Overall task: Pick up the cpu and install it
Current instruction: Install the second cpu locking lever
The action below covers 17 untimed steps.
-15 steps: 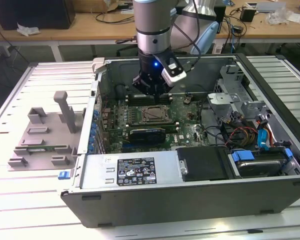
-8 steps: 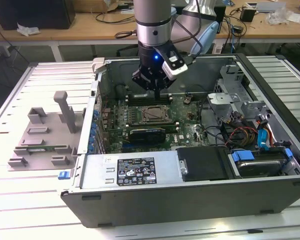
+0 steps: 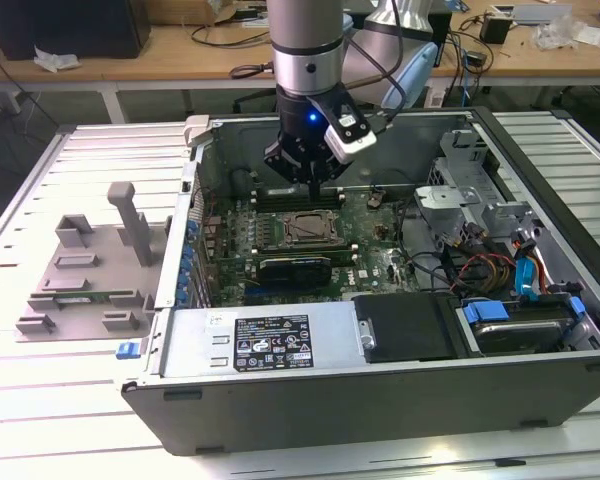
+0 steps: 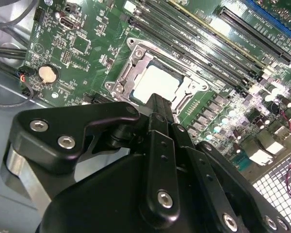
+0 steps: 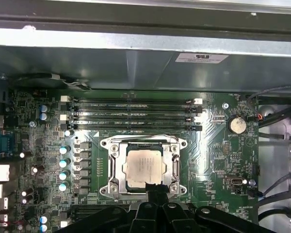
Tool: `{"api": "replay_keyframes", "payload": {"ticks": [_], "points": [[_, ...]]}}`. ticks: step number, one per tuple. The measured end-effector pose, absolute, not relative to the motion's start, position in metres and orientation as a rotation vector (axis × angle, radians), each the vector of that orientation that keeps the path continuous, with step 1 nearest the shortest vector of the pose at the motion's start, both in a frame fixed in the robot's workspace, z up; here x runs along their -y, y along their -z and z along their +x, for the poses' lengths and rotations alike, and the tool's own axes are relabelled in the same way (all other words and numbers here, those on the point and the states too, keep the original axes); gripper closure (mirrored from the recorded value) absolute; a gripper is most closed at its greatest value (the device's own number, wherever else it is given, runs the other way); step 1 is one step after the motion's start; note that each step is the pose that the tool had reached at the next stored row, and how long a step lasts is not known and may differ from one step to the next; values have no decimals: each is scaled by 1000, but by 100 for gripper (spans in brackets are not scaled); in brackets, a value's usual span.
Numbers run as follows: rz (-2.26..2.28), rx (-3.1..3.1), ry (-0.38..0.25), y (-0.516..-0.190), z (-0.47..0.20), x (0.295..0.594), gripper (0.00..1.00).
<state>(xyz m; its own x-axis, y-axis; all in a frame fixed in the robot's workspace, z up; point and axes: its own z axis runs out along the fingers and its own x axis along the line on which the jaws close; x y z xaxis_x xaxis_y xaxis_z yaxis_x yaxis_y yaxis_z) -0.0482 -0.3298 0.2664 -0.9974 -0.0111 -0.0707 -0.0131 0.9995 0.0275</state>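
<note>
The cpu [image 5: 144, 165], a small square chip with a silvery top, lies flat inside the metal-framed socket [image 5: 109, 167] on the green motherboard. It shows in both wrist views [image 4: 157, 82] and, small, in the exterior view [image 3: 310, 228]. My gripper [image 3: 314, 190] hangs inside the open computer case just above the socket's far edge. Its black fingertips [image 5: 154, 187] are pressed together over the edge of the chip with nothing between them. In the second wrist view the gripper [image 4: 157, 99] ends just short of the cpu.
Memory slots [image 5: 131, 114] run along the socket's far side, with a coin battery [image 5: 237, 124] close by. A black expansion card [image 3: 295, 268], a power supply [image 3: 270, 340], cables and a drive bay [image 3: 510, 320] crowd the case. A grey plastic fixture [image 3: 85, 270] sits outside at the exterior view's left.
</note>
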Motion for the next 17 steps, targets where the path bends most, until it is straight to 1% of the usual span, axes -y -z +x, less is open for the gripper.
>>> {"api": "replay_keyframes", "payload": {"ticks": [7,14,17], "points": [[-19,-3071,-43,-266,-48,333,89],[-19,-3071,-43,-266,-49,359,89],[-19,-3076,-43,-266,-49,364,89]]}}
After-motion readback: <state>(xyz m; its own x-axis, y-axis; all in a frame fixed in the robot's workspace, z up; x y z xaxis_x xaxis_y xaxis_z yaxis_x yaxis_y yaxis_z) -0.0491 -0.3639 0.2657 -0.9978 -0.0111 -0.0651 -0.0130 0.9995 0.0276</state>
